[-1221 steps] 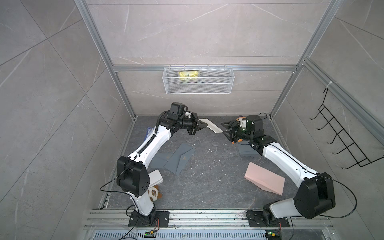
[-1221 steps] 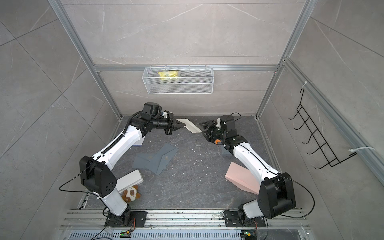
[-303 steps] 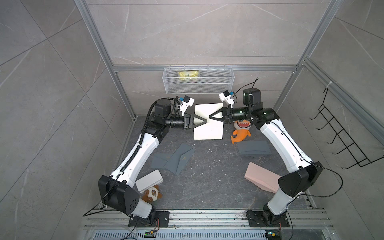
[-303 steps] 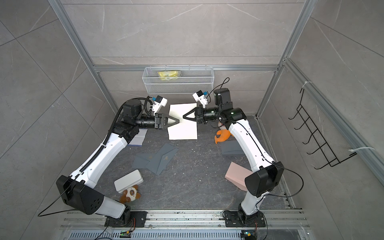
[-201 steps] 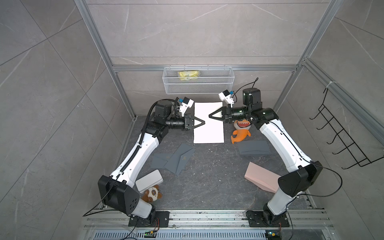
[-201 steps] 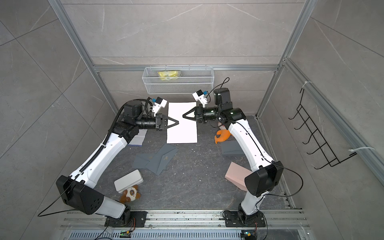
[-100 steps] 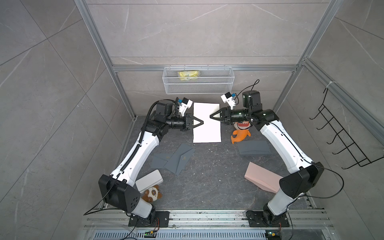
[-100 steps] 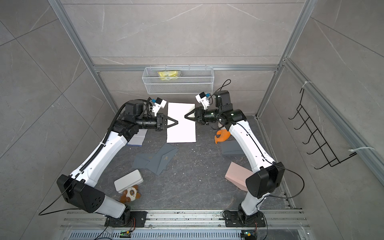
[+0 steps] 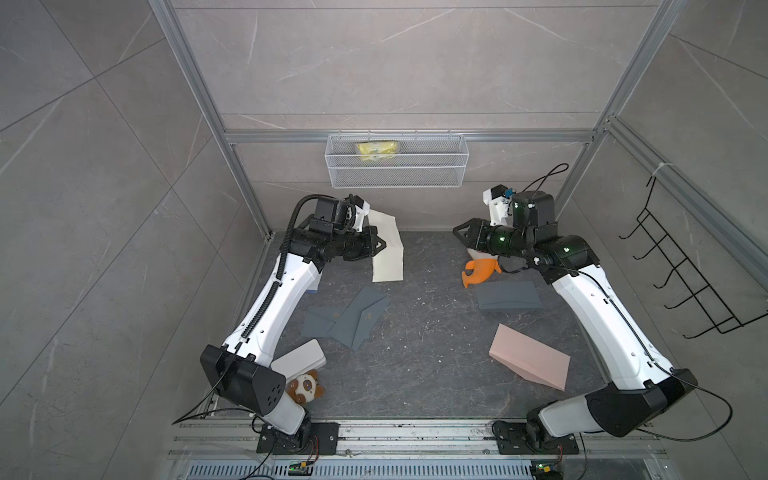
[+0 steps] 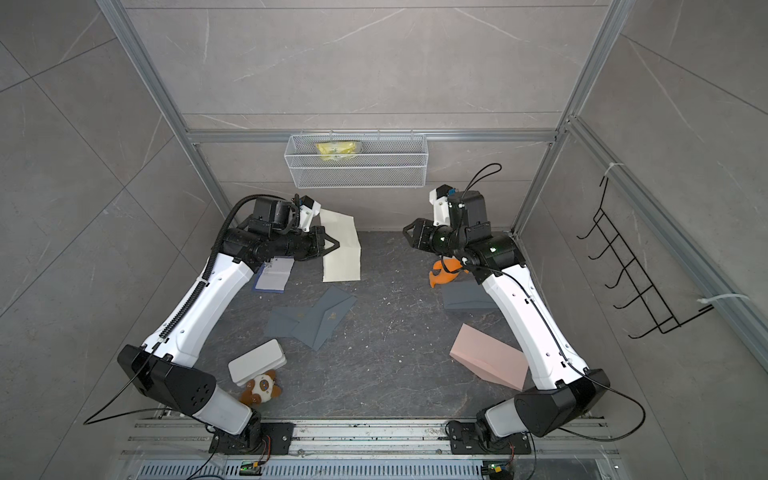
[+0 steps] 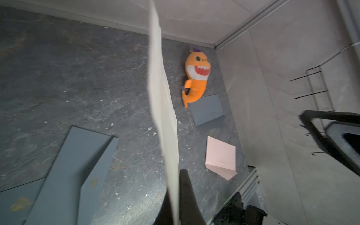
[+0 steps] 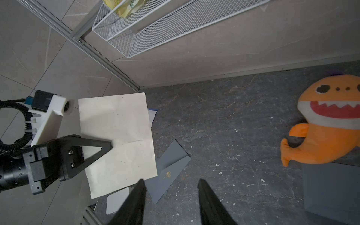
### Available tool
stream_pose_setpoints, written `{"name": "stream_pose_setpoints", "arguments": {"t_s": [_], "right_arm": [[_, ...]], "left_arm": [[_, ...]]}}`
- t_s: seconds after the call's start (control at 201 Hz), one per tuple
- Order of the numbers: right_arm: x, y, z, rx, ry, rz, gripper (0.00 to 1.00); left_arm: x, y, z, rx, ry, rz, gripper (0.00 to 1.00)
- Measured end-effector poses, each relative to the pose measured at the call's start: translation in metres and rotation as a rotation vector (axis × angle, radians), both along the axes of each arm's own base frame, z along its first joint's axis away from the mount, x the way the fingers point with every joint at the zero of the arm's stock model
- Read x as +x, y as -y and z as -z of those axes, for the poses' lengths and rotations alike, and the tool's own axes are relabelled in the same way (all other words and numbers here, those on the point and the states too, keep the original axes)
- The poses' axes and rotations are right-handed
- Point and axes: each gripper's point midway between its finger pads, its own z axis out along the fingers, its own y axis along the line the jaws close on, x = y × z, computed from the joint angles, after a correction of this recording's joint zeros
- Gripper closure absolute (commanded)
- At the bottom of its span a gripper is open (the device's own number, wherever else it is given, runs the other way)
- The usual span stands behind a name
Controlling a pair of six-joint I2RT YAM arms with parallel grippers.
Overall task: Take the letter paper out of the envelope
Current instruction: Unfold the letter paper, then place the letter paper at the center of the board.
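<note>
— What has the left gripper (image 9: 382,244) got?

— Its jaws are pinched on the left edge of the letter paper (image 9: 388,249), about halfway down the sheet. The paper is held up in the air and hangs from that one grip, creased across its middle.

— And the right gripper (image 12: 171,180)?

— Jaws partly apart with nothing between them. It sits well apart from the sheet, above the orange shark toy (image 9: 480,270).

— Different from half a second ago?

— Yes. Then its tips met the paper's right edge and the sheet stretched between both arms. Now it has let go and drawn back to its own side, and the left arm has carried the paper leftward.

— The envelope?

— The grey envelope (image 9: 357,318) lies flap open on the floor, nearer the front than the paper and apart from it.

— Room around it?

— The sheet's top edge is close to the back wall, below the left end of the wire basket (image 9: 395,166). Open floor lies between the two grippers. A closed grey envelope (image 9: 507,296) and a pink packet (image 9: 528,361) lie on the right side.
</note>
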Motion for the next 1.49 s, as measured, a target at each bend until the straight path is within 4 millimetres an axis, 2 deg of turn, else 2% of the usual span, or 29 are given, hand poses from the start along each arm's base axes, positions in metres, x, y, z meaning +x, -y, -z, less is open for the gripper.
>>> {"name": "stream_pose_setpoints", "arguments": {"t_s": [0.124, 0.328, 0.572, 0.731, 0.881, 1.159, 1.269, 1.493], "right_arm": [[-0.003, 0.0, 0.007, -0.021, -0.007, 0.008, 0.55], [-0.007, -0.004, 0.015, -0.039, -0.027, 0.005, 0.56], [-0.016, -0.005, 0.017, -0.043, -0.034, -0.006, 0.58], [-0.019, -0.004, 0.026, -0.052, -0.055, -0.008, 0.59], [-0.022, -0.003, 0.033, -0.063, -0.08, -0.009, 0.6], [-0.027, -0.001, 0.042, -0.08, -0.118, -0.009, 0.61], [-0.029, 0.001, 0.045, -0.089, -0.134, -0.007, 0.61], [-0.033, 0.006, 0.055, -0.113, -0.158, 0.005, 0.62]], "left_arm": [[0.017, -0.016, 0.018, 0.131, -0.033, -0.075, 1.0], [0.041, -0.046, 0.06, 0.388, -0.115, -0.17, 1.0], [0.071, -0.088, 0.122, 0.747, -0.2, -0.265, 1.0], [0.098, -0.106, 0.158, 0.936, -0.212, -0.301, 1.0], [0.127, -0.112, 0.186, 1.042, -0.19, -0.328, 1.0], [0.16, -0.104, 0.252, 1.103, -0.184, -0.313, 1.0], [0.165, -0.099, 0.272, 1.09, -0.196, -0.299, 1.0], [0.172, -0.083, 0.286, 0.977, -0.204, -0.282, 1.0]]}}
